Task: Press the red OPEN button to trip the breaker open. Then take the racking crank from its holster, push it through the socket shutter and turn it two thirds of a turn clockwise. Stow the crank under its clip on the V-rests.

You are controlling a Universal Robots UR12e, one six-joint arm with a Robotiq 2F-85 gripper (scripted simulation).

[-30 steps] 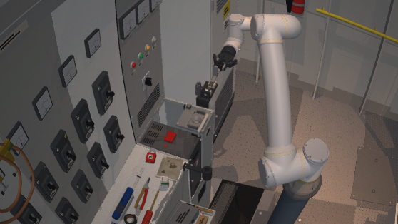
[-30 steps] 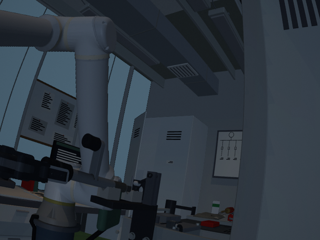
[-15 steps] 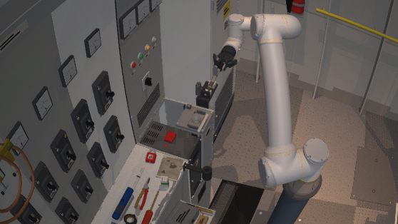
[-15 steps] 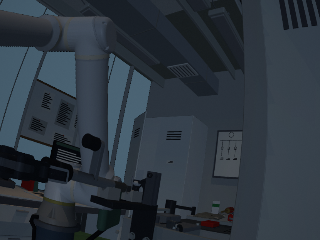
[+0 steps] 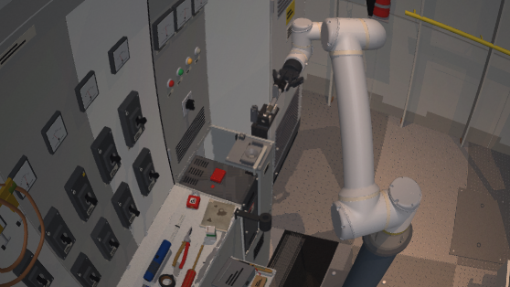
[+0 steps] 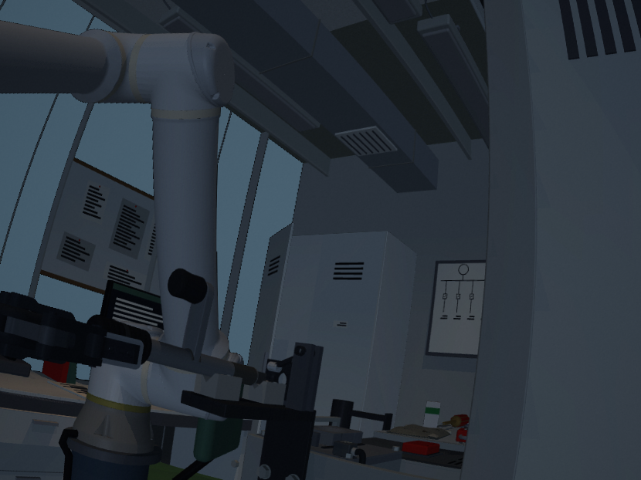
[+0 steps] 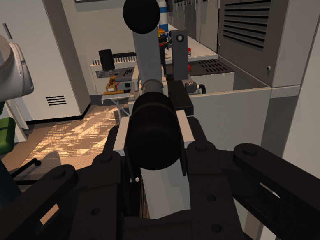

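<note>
The racking crank [image 5: 275, 99] [image 6: 207, 362] [image 7: 152, 103] reaches from my fingers down to the black holster bracket [image 5: 263, 119] [image 6: 289, 388] [image 7: 179, 62] at the far end of the breaker cubicle, its shaft tip at the bracket's upright. The crank's grey arm ends in a black knob [image 6: 187, 285] [image 7: 141, 15]. The red OPEN button [image 5: 218, 174] [image 6: 420, 447] sits on the dark panel of the cubicle top, well below me. The socket plate [image 5: 249, 153] lies between button and holster. My gripper [image 5: 285, 84] [image 6: 121, 350] [image 7: 153, 134] is closed around the crank's black grip.
A white bench [image 5: 183, 237] below the cubicle carries a blue tool, pliers, a red screwdriver and a red padlock [image 5: 193, 201]. A second black handle [image 5: 253, 218] [image 6: 357, 411] juts from the cubicle's side. Tall switchgear cabinets [image 5: 91, 137] line the left; open floor lies right of my arm.
</note>
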